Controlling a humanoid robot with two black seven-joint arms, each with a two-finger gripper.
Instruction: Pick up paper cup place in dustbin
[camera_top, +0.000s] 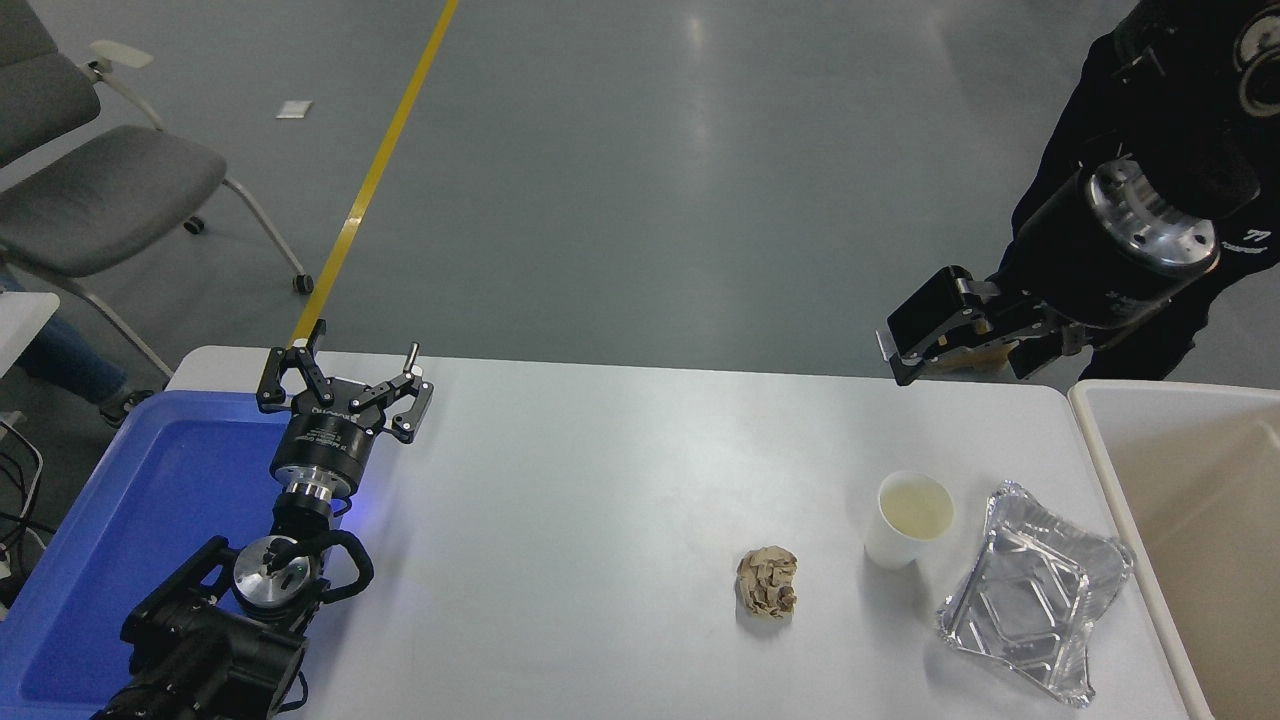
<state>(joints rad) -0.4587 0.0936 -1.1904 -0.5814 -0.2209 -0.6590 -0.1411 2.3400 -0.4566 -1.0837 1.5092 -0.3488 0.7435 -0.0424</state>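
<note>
The white paper cup (908, 522) stands upright on the white table (600, 480) at the right, its cream inside showing. The beige dustbin (1092, 432) stands at the table's right edge, cut off by the picture. My right gripper (908, 345) hangs open and empty above the table's far edge, beyond the cup and well clear of it. My left gripper (345, 366) is parked open and empty at the table's left, by the blue tray.
A crumpled brown paper ball (768, 582) lies left of the cup. A crinkled silver foil tray (1030, 595) lies between cup and dustbin. A blue tray (120, 500) sits at the left. A person in dark clothes (1150, 100) stands behind the right arm. A grey chair (90, 190) stands far left.
</note>
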